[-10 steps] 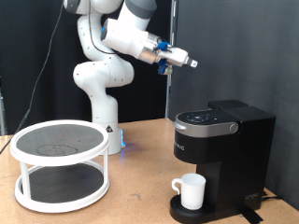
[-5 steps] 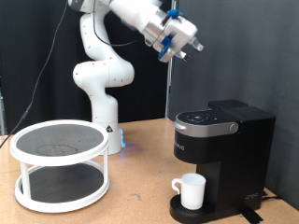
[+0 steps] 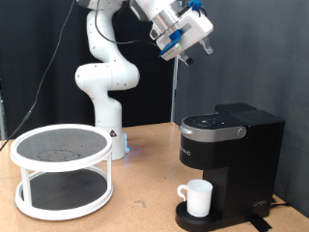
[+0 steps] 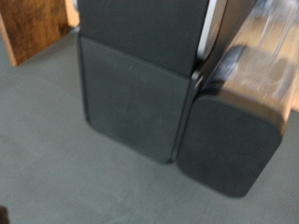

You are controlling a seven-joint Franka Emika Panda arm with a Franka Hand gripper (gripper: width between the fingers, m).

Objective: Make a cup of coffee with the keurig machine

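The fingers are open; the gripper [image 3: 189, 58] hangs high above the keurig machine [image 3: 230, 145], holding nothing visible. Nearer, the cup [image 3: 198, 198] sits on its drip tray, on the worktop's [image 3: 135, 208] right. Any descent should stay centred over the lid.

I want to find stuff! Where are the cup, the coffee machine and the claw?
cup [image 3: 199, 197], exterior view, its front wall.
coffee machine [image 3: 214, 123], exterior view, its lid.
claw [image 3: 185, 53], exterior view, between its fingertips.

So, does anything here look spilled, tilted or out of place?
Nothing stands out. The cup stands upright on the drip tray of the keurig machine, whose lid is closed. The gripper hangs high above the machine. No spill shows on the table.
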